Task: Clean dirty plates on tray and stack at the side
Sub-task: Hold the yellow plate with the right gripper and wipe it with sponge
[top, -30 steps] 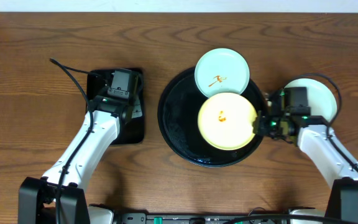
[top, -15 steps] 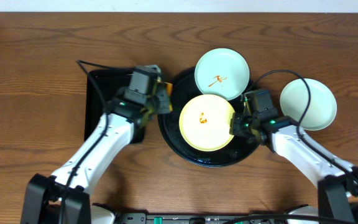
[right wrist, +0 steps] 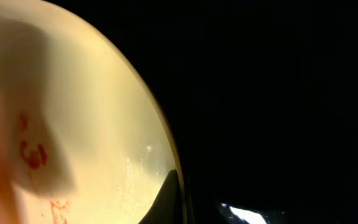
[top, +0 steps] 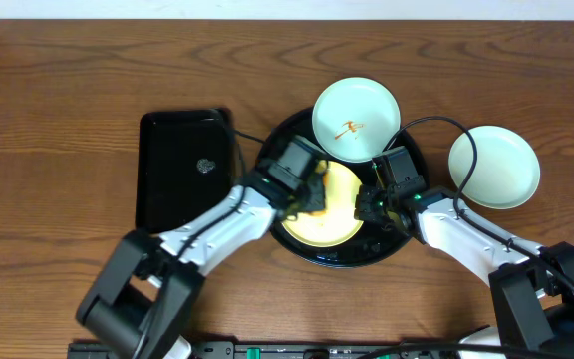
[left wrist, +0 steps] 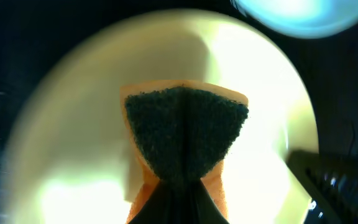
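Sponge (top: 318, 195) work is what I see from overhead: my left gripper (top: 312, 189) sits over the yellow plate (top: 339, 199), which lies inside the tray (top: 342, 256) at centre frame. On the left wrist feed the gripper (left wrist: 176, 205) is clamped on the sponge (left wrist: 185, 137), orange body pinched into a wedge with the dark green scouring face spread out and turned to the camera, over the middle of the yellow plate (left wrist: 260, 124). The picture is too blurred for me to say how firmly it presses. My right gripper (top: 372, 204) is at the right edge of the same plate. On the right wrist feed I get only one dark fingertip (right wrist: 169, 199) at the bottom, right against the rim of the yellow plate (right wrist: 92, 112), with the black tray (right wrist: 278, 93) filling the rest, so I cannot tell whether those fingers are apart or closed on the rim. A reddish smear (right wrist: 33, 152) shows on the plate at lower left of that view. The smeared mint plate (top: 356, 120) rests at the top of the tray, overlapping its rim, and shows as a pale blue blur (left wrist: 291, 12) at upper right of the left wrist feed. The clean mint plate (top: 494, 167) lies on the table (top: 68, 80) right of the tray, apart from it. The small tray (top: 182, 170) lies left of the big one
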